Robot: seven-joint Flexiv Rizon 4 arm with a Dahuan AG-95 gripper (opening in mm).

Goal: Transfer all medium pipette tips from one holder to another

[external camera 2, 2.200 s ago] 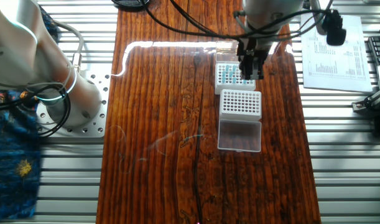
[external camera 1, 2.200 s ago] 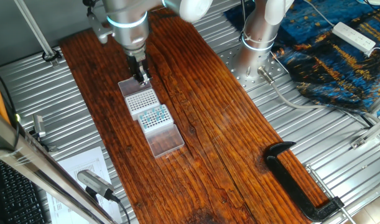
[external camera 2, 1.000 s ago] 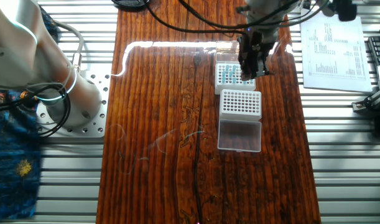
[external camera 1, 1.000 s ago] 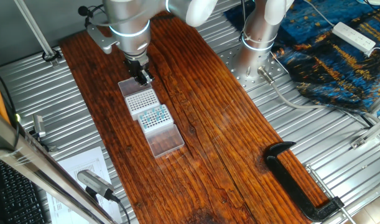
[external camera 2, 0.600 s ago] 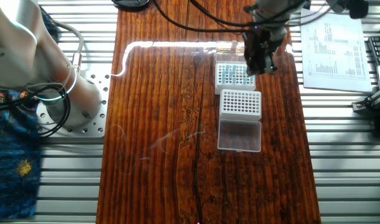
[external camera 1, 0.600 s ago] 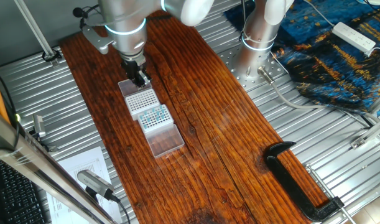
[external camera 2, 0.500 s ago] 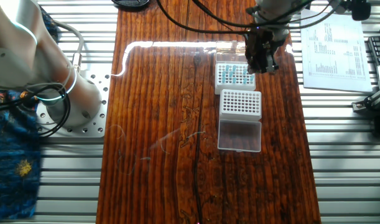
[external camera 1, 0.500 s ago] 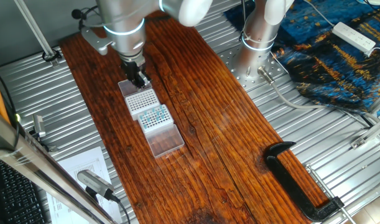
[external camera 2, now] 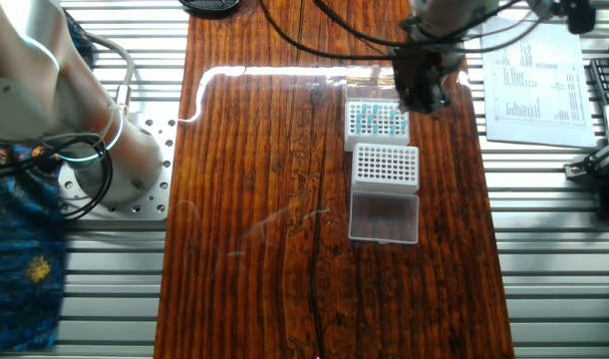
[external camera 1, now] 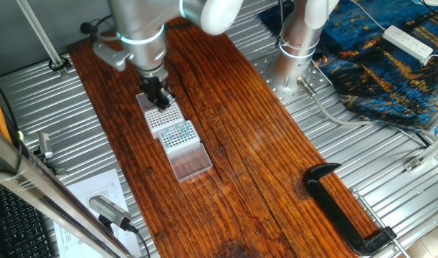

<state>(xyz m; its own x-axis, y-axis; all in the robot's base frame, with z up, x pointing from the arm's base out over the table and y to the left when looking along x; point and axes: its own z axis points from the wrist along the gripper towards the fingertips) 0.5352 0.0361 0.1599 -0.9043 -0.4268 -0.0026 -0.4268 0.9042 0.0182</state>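
Most tiny teal-topped plastic pipette tips [external camera 2: 375,120] remain in their white rack [external camera 2: 376,143]. The white perforated rack [external camera 2: 386,166] at its 6 o'clock looks empty, so transfer has seemingly barely begun. The black two-finger end effector [external camera 2: 420,98] hovers at the tips' 2 o'clock; I cannot tell its spread.

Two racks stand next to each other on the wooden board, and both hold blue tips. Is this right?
No. Only one rack holds the blue tips; the white rack next to it has empty holes, as the other fixed view shows.
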